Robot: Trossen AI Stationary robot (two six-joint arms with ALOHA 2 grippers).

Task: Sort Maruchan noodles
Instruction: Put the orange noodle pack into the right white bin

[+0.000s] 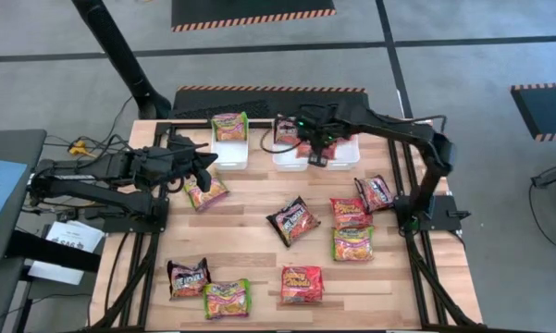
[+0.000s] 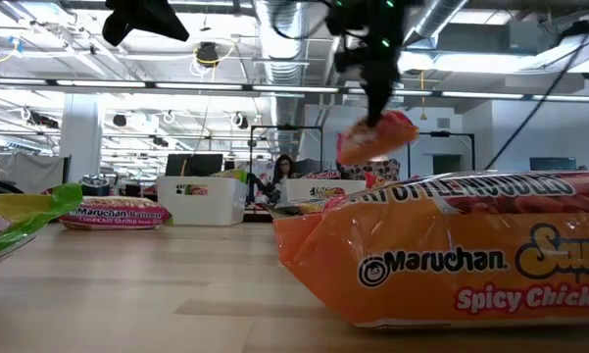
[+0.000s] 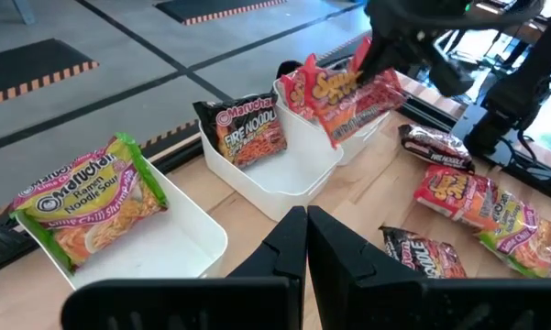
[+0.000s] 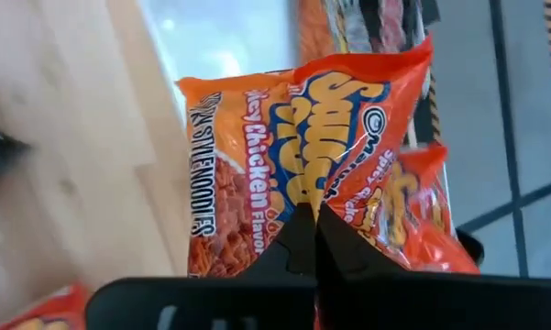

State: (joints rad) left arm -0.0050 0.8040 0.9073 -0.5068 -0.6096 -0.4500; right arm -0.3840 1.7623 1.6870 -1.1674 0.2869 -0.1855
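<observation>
My right gripper (image 1: 315,153) is shut on a red-orange Maruchan packet (image 2: 376,137) and holds it in the air over the white tubs at the table's far edge. Under it, in the right tub (image 1: 345,151), lies another red-orange packet (image 4: 413,215). The middle tub (image 3: 298,170) has a black packet (image 3: 251,134) leaning on its wall. A green-edged packet (image 3: 85,198) lies in the left tub (image 1: 229,148). My left gripper (image 3: 307,234) is shut, raised above a green-edged packet (image 1: 205,191) on the table, and touches nothing. My right gripper pinches the red-orange packet between its two fingers at the middle of one edge (image 4: 304,194). It comes from above, pointing down. The packet creases at the pinch and hangs tilted below the fingers (image 2: 375,93), lifted clear of the tubs.
Several more packets lie loose on the wooden table: black ones (image 1: 292,220) (image 1: 188,277) (image 1: 376,191), red-orange ones (image 1: 349,211) (image 1: 302,284), green-edged ones (image 1: 352,243) (image 1: 227,298). Bare wood lies between them in the table's middle. A person sits in the room behind.
</observation>
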